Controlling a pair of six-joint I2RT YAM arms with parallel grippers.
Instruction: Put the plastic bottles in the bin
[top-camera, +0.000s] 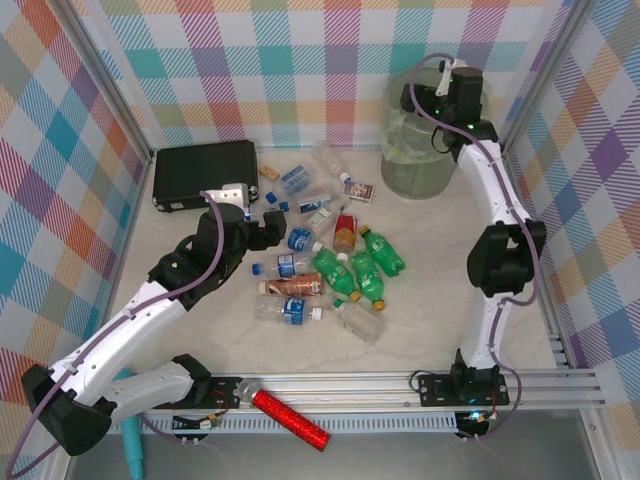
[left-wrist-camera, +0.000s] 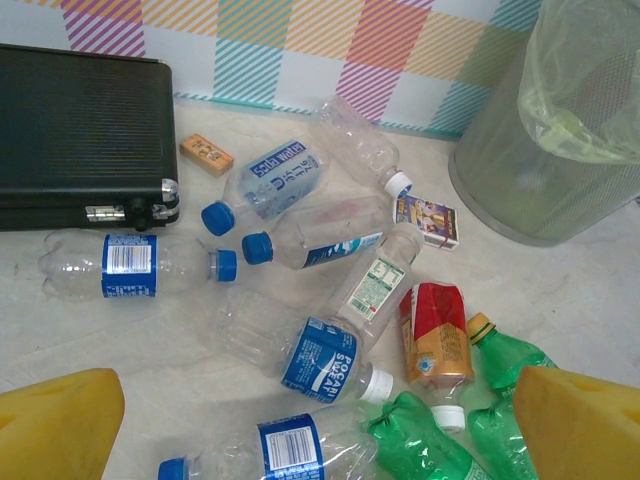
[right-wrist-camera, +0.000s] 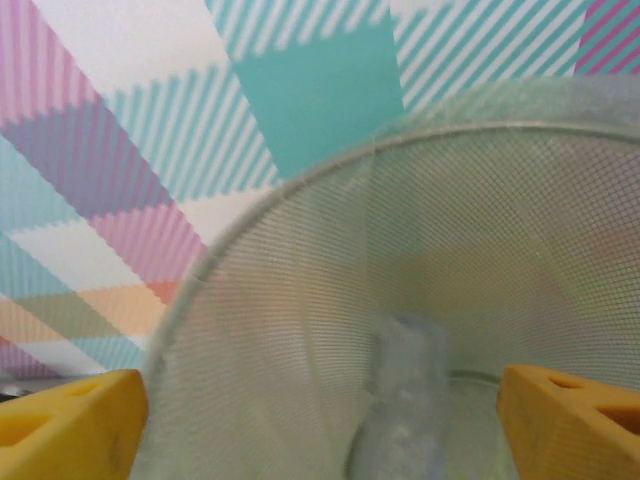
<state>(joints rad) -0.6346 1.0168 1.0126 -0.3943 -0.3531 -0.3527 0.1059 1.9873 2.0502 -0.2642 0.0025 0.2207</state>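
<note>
While lying flat and loose, probably light, hollow and slick-walled, so prone to roll or squirt out of a pinch; judged so of the plastic bottles (top-camera: 318, 272), heaped at the centre of the top view on the table (top-camera: 430, 300). Nearest of all, at the bottom edge of that view: a red glittery cylinder (top-camera: 290, 418) (no bottle, best left alone).

Next, at lower centre of the left wrist view: a clear bottle with a blue label (left-wrist-camera: 290, 445) beside green bottles (left-wrist-camera: 420, 450); best pinched across the labelled waist, likely stiffer there, rather than at the cap or the thin crushable shoulder. Above these, left gripper (left-wrist-camera: 315, 425) spread wide, yellow fingertips (left-wrist-camera: 55, 425) at the lower corners of the frame, clamped on nothing.

Further up: a red-and-orange bottle (left-wrist-camera: 435, 335), a blue-capped clear bottle (left-wrist-camera: 130, 268), a small printed box (left-wrist-camera: 428, 220); then a black case (left-wrist-camera: 80, 130) at upper left.

Farthest, upper right of the top view: the bin (top-camera: 415, 165), mesh-textured with a clear liner; right gripper (top-camera: 445, 95) poised over its mouth, fingers (right-wrist-camera: 70, 420) well apart, gripping nothing; below, inside the bin, a pale clear bottle (right-wrist-camera: 400, 400), blurred.
</note>
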